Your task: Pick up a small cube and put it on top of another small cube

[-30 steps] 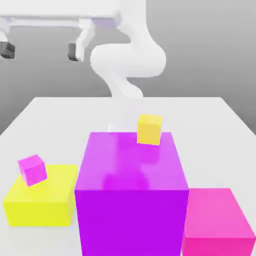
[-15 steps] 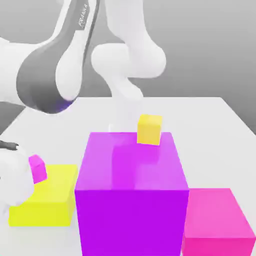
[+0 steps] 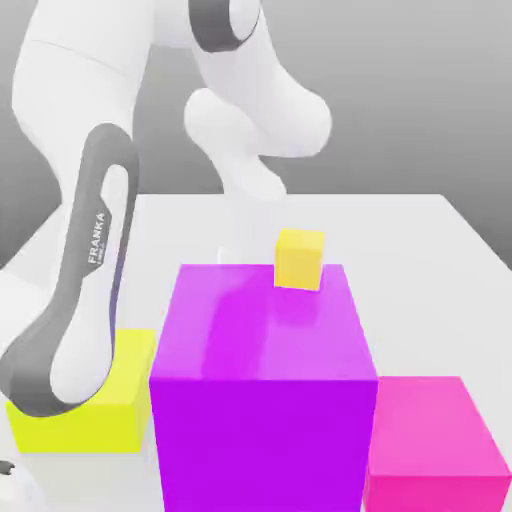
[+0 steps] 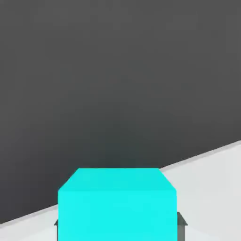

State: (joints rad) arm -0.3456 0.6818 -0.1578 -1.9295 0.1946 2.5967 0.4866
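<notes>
Arm now lowered — small cube (image 4: 116,203) between fingers (image 4: 181,225).

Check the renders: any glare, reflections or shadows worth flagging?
Exterior view: the glossy big purple block has pale sheen on top and mirrors the small yellow-orange cube faintly. Hand view: the small cyan cube is flat-lit, with no clear shadow on the white table.

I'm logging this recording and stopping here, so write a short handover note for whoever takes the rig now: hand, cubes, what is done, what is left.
Hand: shut on the cyan cube, seen close in the hand view; dark finger tips show at its sides.
Arm: bent low at the exterior view's left, in front of the yellow block.
Other things: small yellow-orange cube on the big purple block; pink block on the exterior view's right.
Done: grasp.
Left: lift, carry, set it on another small cube.
</notes>
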